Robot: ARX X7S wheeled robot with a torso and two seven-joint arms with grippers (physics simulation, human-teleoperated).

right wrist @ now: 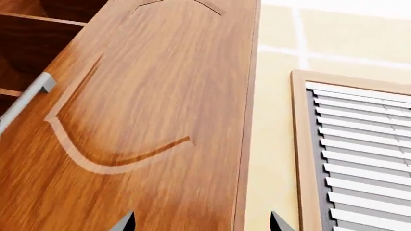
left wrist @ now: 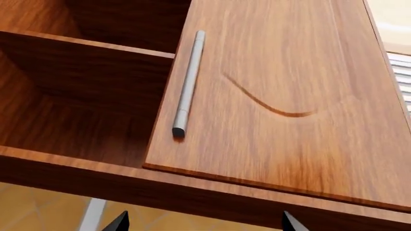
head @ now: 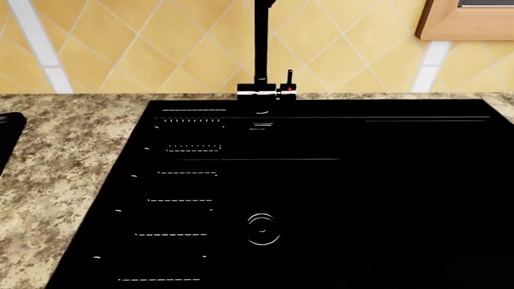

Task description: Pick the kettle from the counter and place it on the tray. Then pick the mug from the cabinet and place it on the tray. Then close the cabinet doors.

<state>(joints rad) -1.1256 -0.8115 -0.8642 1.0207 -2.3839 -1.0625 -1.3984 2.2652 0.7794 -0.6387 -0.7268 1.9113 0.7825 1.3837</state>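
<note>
In the left wrist view my left gripper [left wrist: 205, 226] is open and empty, just below the wooden cabinet's bottom edge [left wrist: 128, 185]. The cabinet's right door [left wrist: 276, 96], with a grey bar handle [left wrist: 188, 82], lies against the frame. The left half is open and shows a bare shelf [left wrist: 83, 48]. In the right wrist view my right gripper [right wrist: 202, 224] is open and empty, close to that door [right wrist: 147, 110] near its outer edge. The kettle and the mug are out of view. A glossy black rounded corner, apparently the tray [head: 6, 135], shows at the head view's left edge on the counter [head: 64, 162].
The black sink [head: 321, 198] with drainer grooves and a black faucet [head: 263, 48] fills most of the head view, against a yellow tiled wall. A window with white blinds [right wrist: 359, 159] stands right beside the cabinet. Neither arm shows in the head view.
</note>
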